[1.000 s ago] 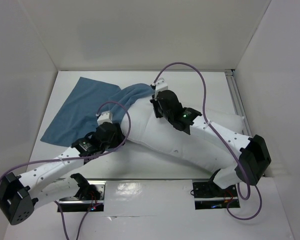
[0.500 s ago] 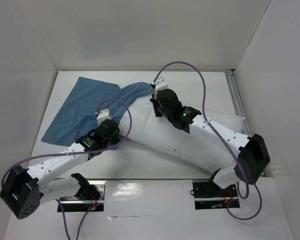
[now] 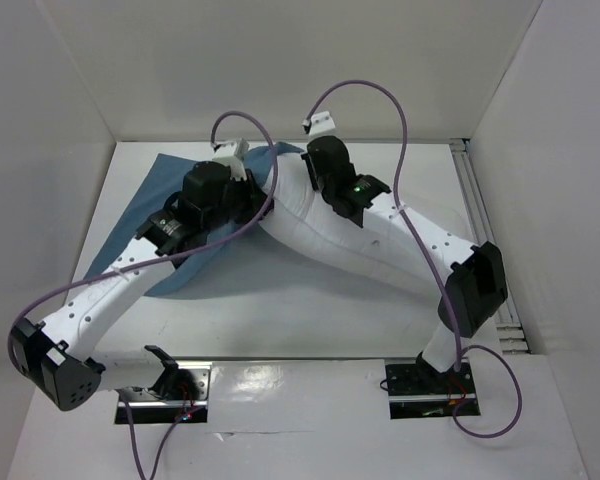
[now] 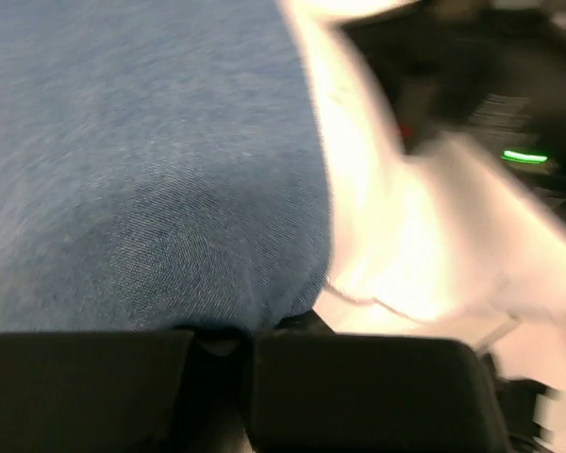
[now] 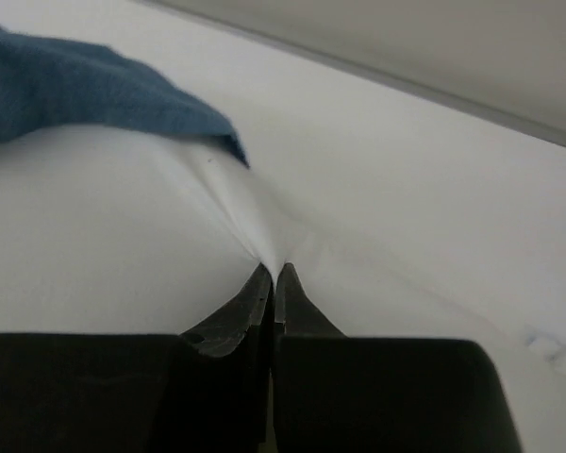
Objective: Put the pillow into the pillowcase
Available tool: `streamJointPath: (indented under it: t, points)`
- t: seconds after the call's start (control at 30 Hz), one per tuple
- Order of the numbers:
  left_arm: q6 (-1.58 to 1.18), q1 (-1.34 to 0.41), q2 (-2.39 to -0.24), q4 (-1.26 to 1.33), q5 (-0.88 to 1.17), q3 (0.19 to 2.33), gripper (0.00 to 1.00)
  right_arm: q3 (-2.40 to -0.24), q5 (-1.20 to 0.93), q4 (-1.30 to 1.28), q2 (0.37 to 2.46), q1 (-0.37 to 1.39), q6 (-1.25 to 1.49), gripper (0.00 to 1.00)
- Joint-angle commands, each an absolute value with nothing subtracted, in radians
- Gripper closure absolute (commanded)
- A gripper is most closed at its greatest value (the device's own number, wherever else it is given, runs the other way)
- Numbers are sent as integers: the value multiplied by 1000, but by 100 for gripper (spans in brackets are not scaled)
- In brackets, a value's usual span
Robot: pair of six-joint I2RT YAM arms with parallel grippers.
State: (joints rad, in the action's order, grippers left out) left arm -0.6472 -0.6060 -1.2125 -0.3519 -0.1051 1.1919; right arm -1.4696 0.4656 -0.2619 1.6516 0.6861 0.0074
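The white pillow (image 3: 305, 232) lies slantwise across the middle of the table. Its far corner is pinched in my right gripper (image 5: 272, 271), which is shut on a peak of white fabric. In the top view that gripper (image 3: 308, 168) sits at the pillow's far end. The dusty-blue pillowcase (image 3: 148, 182) spreads at the left, partly under my left arm. My left gripper (image 4: 242, 332) is shut on a bulge of the blue cloth right beside the pillow (image 4: 406, 274). A blue edge (image 5: 104, 90) lies over the pillow's corner.
White walls close the table in on three sides. A metal rail (image 3: 477, 195) runs along the right edge. Two mounting plates (image 3: 170, 385) (image 3: 425, 385) sit at the near edge. Purple cables (image 3: 400, 120) loop above both wrists.
My left gripper has shut on the pillowcase and swung toward the back right with the cloth, up beside the right gripper. The right gripper and the pillow's corner shifted slightly farther back.
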Motion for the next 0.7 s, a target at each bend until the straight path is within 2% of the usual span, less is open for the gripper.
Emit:
streamJointPath:
  t: [0.0,0.17,0.37,0.43,0.47,0.5,0.53,0.6,0.67]
  points:
    - [-580,-586,-1267,-275,222,1293,100,-1620,534,-149,1693,707,-5,100]
    - [-589,-565,-1301,-264,319,1093,100,-1661,629,-227,1827,698,99,100]
    - [-621,-555,-1258,-264,322,873,100,-1622,468,-250,1810,698,219,99]
    - [-632,-546,-1235,-264,298,864,100,-1612,372,-265,1769,686,238,81]
    - [-632,-534,-1221,-264,284,864,100,-1586,345,-276,1712,671,248,50]
    - [-632,-534,-1221,-273,284,873,100,-1577,316,-296,1680,670,249,31]
    - [-632,-525,-1221,-273,273,873,100,-1577,277,-313,1649,658,258,21]
    - [-632,-516,-1230,-287,264,903,100,-1554,265,-383,1568,658,238,8]
    - [-632,-515,-1230,-299,264,913,100,-1539,210,-440,1528,658,194,5]
